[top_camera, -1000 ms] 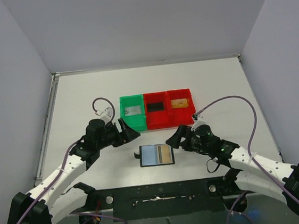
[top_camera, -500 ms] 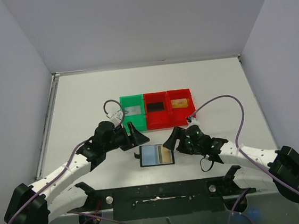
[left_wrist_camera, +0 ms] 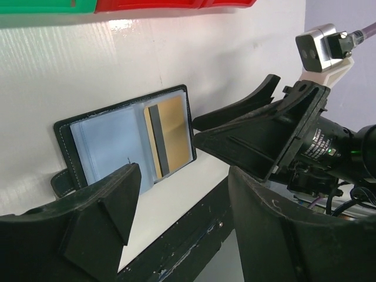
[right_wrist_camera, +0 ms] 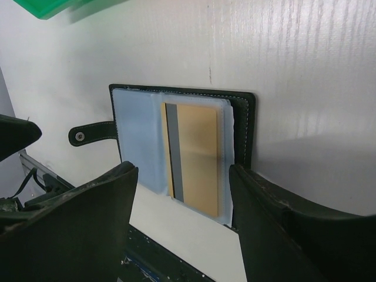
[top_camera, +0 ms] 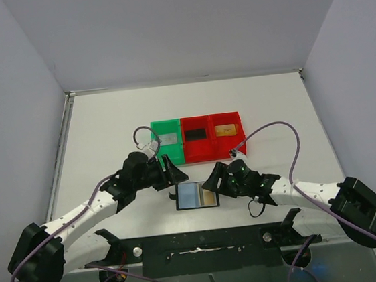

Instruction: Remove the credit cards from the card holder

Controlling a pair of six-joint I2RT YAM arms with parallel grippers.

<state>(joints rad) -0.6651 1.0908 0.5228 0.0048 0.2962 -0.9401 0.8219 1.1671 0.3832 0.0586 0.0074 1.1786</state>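
Note:
The card holder (top_camera: 195,195) lies open and flat near the table's front edge, with a gold card (top_camera: 208,194) in its right pocket. My left gripper (top_camera: 168,170) is open and empty just beyond its left end. My right gripper (top_camera: 212,177) is open and empty just above its right end. In the left wrist view the card holder (left_wrist_camera: 111,147) and gold card (left_wrist_camera: 174,134) lie ahead of my open left gripper (left_wrist_camera: 183,197). In the right wrist view my open right gripper (right_wrist_camera: 183,191) straddles the gold card (right_wrist_camera: 198,155); the strap tab (right_wrist_camera: 91,134) points left.
A green bin (top_camera: 167,143) with a pale grey card (top_camera: 167,139), a red bin (top_camera: 197,140) with a black card (top_camera: 195,134), and a second red bin (top_camera: 228,135) with a gold card (top_camera: 224,130) stand behind the card holder. The black base rail (top_camera: 199,244) runs along the near edge.
Both arms have closed in on the card holder: the left gripper moved right and nearer, the right gripper moved left over the wallet's right end. The wallet has not moved.

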